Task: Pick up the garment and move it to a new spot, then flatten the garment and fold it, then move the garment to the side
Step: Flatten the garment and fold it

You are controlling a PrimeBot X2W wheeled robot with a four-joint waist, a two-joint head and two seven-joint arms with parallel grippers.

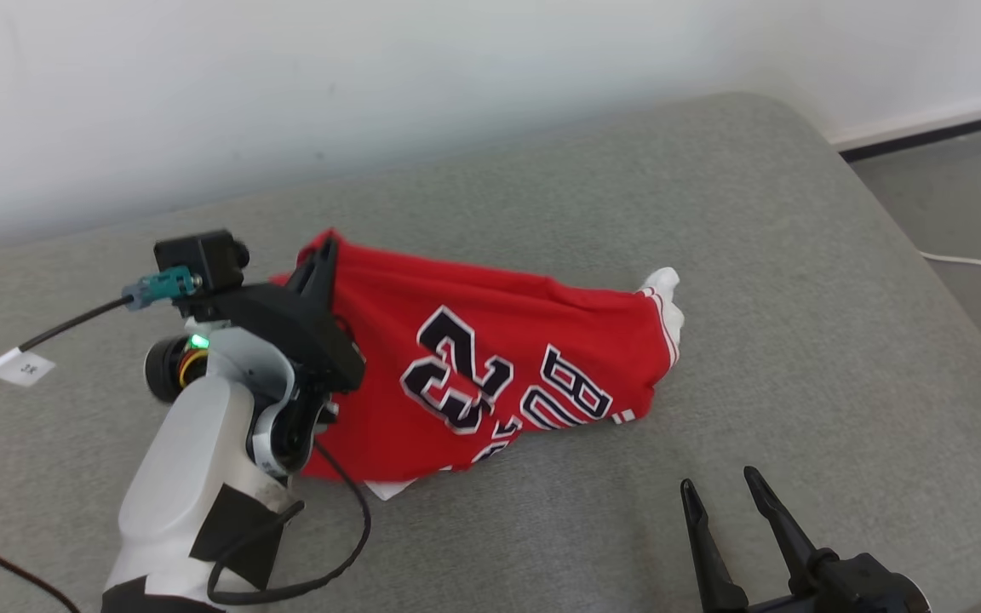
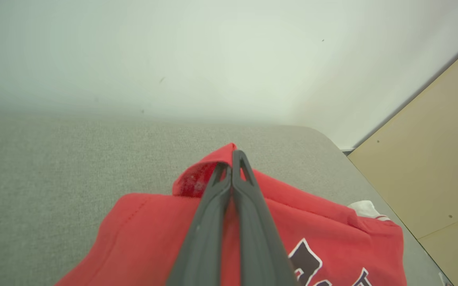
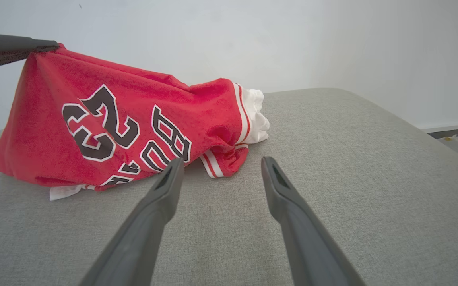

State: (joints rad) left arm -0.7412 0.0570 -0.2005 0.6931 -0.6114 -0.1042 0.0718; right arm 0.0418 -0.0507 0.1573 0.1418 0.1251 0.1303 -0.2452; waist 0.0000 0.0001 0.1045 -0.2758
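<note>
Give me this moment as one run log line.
left tool: shut on jersey, corner held up | right tool: open, clear of jersey | jersey: other end resting on grey cushion

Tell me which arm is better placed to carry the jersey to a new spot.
Left. The left gripper is shut on a peak of the red jersey, holding that part up off the grey cushion. The right gripper is open, apart from the cloth, holding nothing.
</note>
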